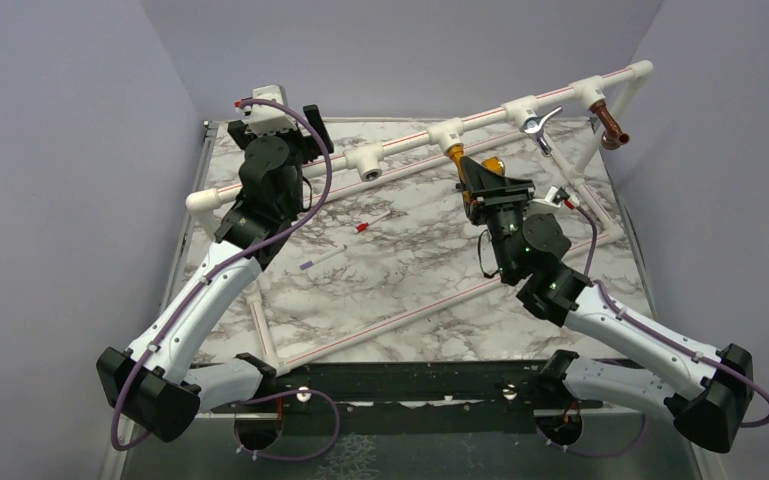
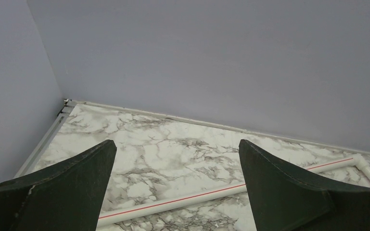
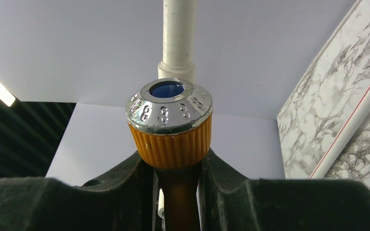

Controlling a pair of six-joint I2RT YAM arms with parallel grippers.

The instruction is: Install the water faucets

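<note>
Three of four white plastic pipe tees [image 1: 520, 108] on the raised rail carry faucets: one copper-brown spouted tap [image 1: 612, 127], one chrome lever-handled tap [image 1: 540, 125] and one mustard-yellow tap with a silvery knob [image 3: 169, 126]. Our right jaws are clamped on the yellow tap just under its knob, and we judge it not yet finished. One bare tee [image 1: 370, 160] remains, and we see no fourth faucet. Our left jaws stand wide apart, empty, above the marble surface [image 2: 173, 154].

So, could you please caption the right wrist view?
Right gripper clamps the mustard-yellow faucet below its silvery knob, white pipe behind.
</note>
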